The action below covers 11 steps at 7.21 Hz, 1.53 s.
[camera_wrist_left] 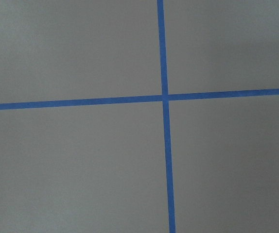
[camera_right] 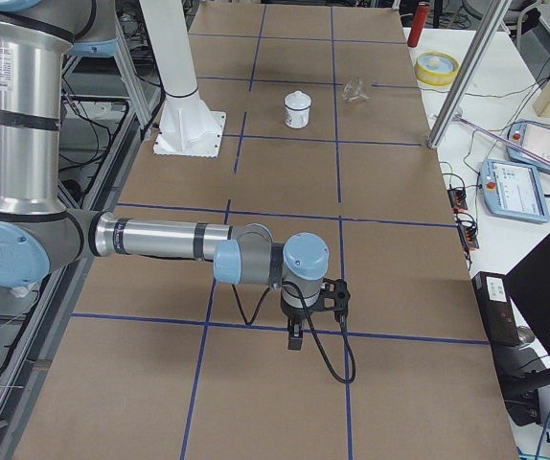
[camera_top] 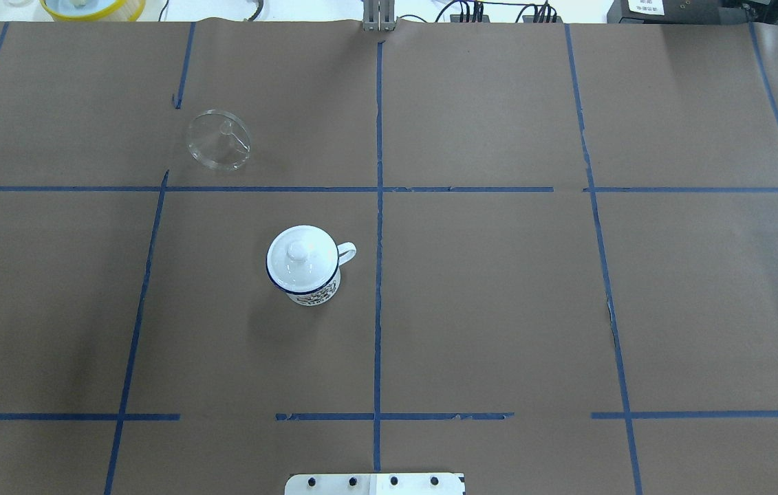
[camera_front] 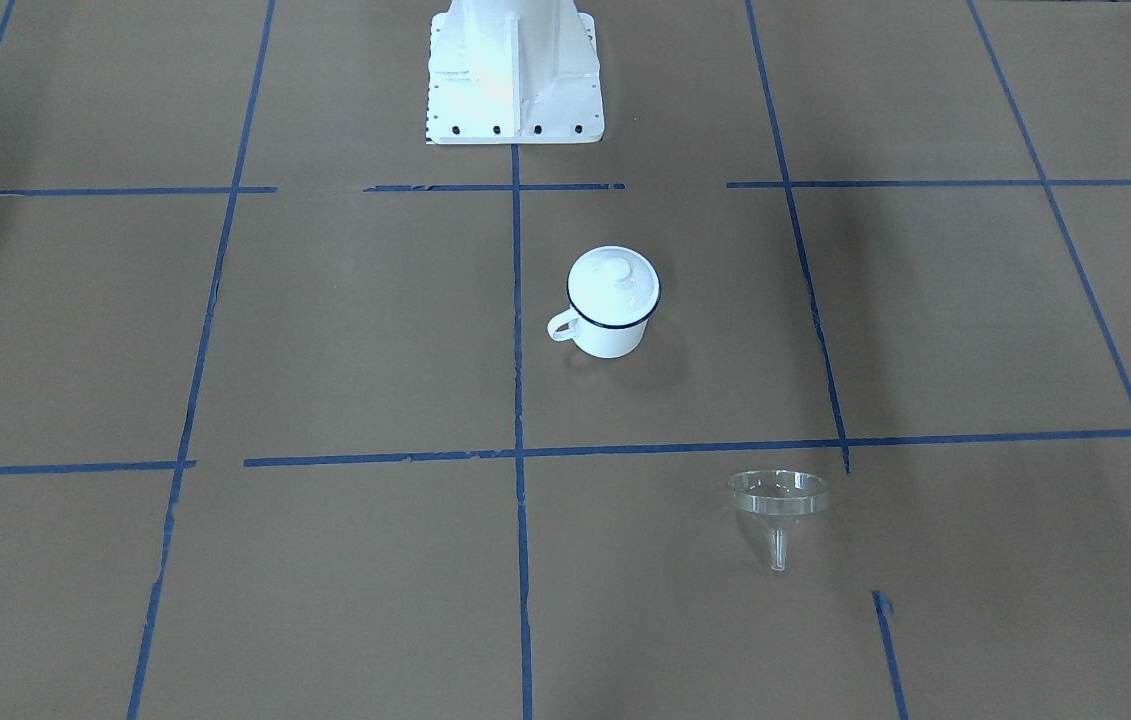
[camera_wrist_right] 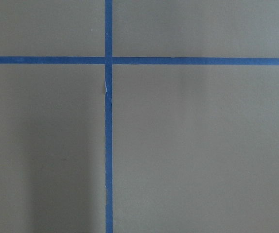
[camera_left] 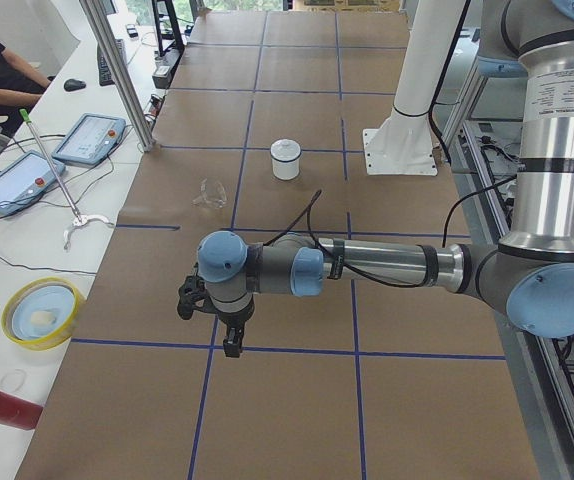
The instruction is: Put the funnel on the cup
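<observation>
While the knobbed lid (camera_top: 299,258) caps the enamel mug (camera_top: 314,294), the funnel (camera_top: 218,139) likely cannot seat; remove lid first. Left tool (camera_left: 223,336), right tool (camera_right: 297,333): fully open.

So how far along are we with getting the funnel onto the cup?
Nothing looks done. The funnel lies on the paper, apart from the cup, whose knobbed lid covers its mouth. Nothing in hand: the left gripper and right gripper hang over bare paper, far from both. Left: likely remove the lid, pick up the funnel, seat it on the cup.
</observation>
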Available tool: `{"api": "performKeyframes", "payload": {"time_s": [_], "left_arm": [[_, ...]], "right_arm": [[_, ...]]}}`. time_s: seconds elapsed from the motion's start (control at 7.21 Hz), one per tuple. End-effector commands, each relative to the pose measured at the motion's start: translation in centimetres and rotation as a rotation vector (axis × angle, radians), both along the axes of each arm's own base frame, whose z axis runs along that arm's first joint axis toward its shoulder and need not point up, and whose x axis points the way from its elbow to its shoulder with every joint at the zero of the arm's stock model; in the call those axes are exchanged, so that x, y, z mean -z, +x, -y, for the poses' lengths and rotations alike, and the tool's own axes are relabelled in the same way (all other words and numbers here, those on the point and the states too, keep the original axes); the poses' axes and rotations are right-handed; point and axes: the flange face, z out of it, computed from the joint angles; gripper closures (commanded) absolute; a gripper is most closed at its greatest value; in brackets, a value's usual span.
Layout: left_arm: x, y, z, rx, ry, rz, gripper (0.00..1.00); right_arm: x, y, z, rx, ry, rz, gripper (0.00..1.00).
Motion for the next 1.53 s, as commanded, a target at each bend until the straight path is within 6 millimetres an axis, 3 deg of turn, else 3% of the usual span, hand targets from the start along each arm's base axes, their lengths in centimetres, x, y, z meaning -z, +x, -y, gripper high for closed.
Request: {"api": "performKeyframes", "payload": {"time_s": [0.0, 0.28, 0.55, 0.69, 0.83, 0.97, 1.25, 1.39], "left_arm": [[0.0, 0.1, 0.3, 0.002, -0.004, 0.001, 0.0], [0.4, 0.1, 0.6, 0.008, -0.001, 0.0, 0.0], [5.2, 0.2, 4.2, 0.097, -0.002, -0.002, 0.0], [8.8, 1.5, 5.8, 0.106, 0.029, -0.009, 0.0], [12.3, 4.5, 5.8, 0.089, 0.061, -0.02, 0.0], [17.4, 8.4, 5.1, 0.105, 0.069, -0.049, 0.0], [26.0, 16.5, 4.5, 0.092, 0.075, -0.119, 0.0], [30.2, 21.5, 4.9, 0.067, 0.073, -0.151, 0.0]], "right_arm": [[0.0, 0.0, 0.0, 0.0, 0.0, 0.0, 0.0], [0.0, 0.0, 0.0, 0.0, 0.0, 0.0, 0.0], [0.1, 0.0, 0.1, 0.0, 0.001, 0.0, 0.0], [0.0, 0.0, 0.0, 0.0, 0.0, 0.0, 0.0], [0.0, 0.0, 0.0, 0.0, 0.0, 0.0, 0.0], [0.0, 0.0, 0.0, 0.0, 0.0, 0.0, 0.0], [0.0, 0.0, 0.0, 0.0, 0.0, 0.0, 0.0], [0.0, 0.0, 0.0, 0.0, 0.0, 0.0, 0.0]]}}
